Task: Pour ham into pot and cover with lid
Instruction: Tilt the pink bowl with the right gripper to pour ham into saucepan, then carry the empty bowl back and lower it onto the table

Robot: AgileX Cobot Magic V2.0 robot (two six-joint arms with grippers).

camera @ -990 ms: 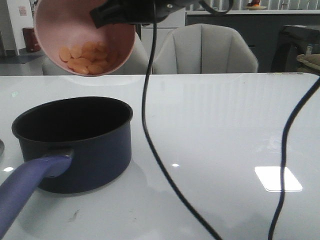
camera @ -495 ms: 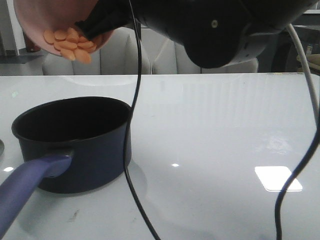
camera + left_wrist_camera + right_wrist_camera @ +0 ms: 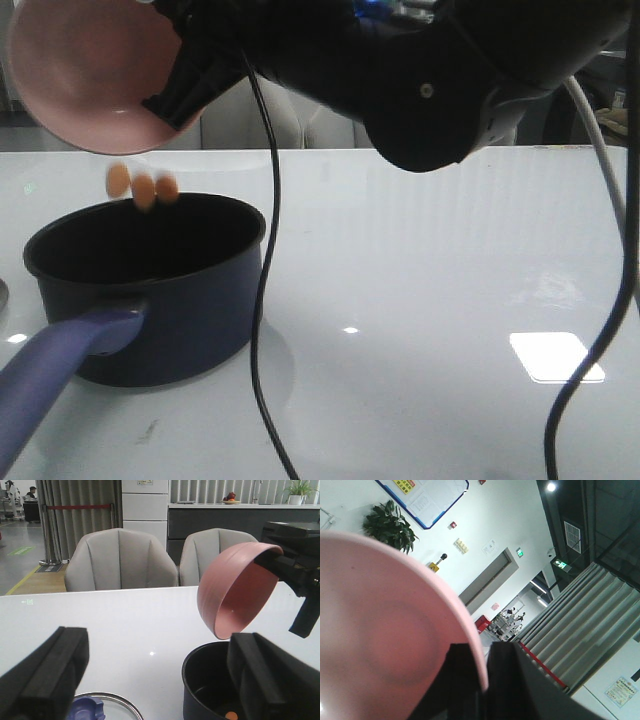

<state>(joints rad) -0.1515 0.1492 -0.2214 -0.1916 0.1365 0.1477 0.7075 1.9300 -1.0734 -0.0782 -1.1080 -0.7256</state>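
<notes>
Ham (image 3: 143,188) tipped out moments ago, falling below right claw (image 3: 185,85) into pot (image 3: 150,285); bowl (image 3: 85,85) emptied, rim clenched. Left claw (image 3: 150,680) spread, unloaded. Lid (image 3: 107,707) next.

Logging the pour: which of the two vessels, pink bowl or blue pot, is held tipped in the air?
The pink bowl, clamped at its rim by the right end effector and tilted above the pot, which stands upright on the table while ham falls.

Grey chairs (image 3: 120,560) behind white table (image 3: 450,260)

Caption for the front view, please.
Right gripper tips the pink bowl; ham falls into the pot.
</notes>
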